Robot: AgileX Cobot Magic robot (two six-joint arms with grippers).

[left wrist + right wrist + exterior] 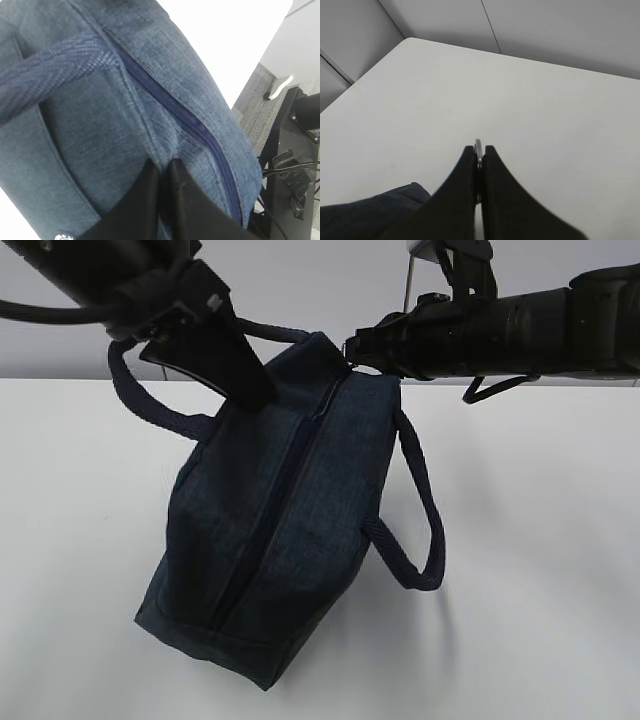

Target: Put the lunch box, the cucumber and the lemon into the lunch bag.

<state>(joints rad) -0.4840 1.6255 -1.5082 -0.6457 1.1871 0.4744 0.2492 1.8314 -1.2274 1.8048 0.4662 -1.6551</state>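
I am on the zipper step: my left tool (161, 167) pinches the lunch bag (270, 540) near the worktop's middle, my right tool (478, 150) clamps the zipper ring (478, 148), so next I pull.

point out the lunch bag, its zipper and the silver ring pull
lunch bag (300, 570): exterior view, side panel
zipper (175, 107): left wrist view, closed teeth
silver ring pull (478, 148): right wrist view, rim between the fingers

The dark navy lunch bag (270, 540) hangs tilted above the white worktop (540, 540), held up by both tools, zipper (285, 500) closed along the top, loop handles (415, 510) hanging either side.
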